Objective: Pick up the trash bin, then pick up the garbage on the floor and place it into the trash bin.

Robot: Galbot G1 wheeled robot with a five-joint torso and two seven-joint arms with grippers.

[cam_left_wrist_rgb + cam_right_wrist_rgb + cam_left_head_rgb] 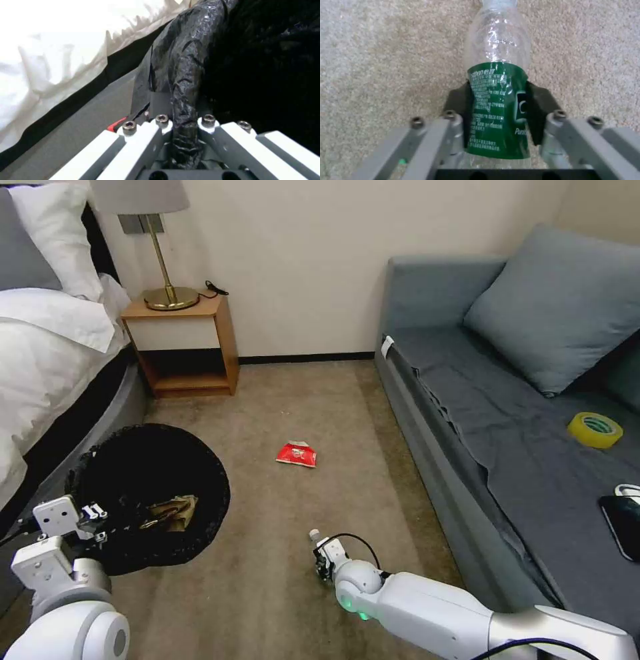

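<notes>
The trash bin (150, 493), wrapped in a crinkled black bag, hangs at the left beside the bed. My left gripper (93, 517) is shut on its rim, and the bag fold (186, 82) runs between the jaws of the left gripper (185, 121). A gold-brown wrapper (170, 511) lies inside the bin. A red snack packet (297, 454) rests on the carpet mid-floor. Low over the carpet, my right gripper (323, 557) is shut on the clear bottle (496, 45). Both black pads (458, 97) press its green label. The bottle's cap end (315, 535) points away from me.
A grey sofa (467, 400) lines the right side, with a yellow tape roll (595, 429) and a black phone (623, 523) on its seat. A wooden nightstand (183, 340) with a lamp stands at the back left. The bed (47, 360) borders the left.
</notes>
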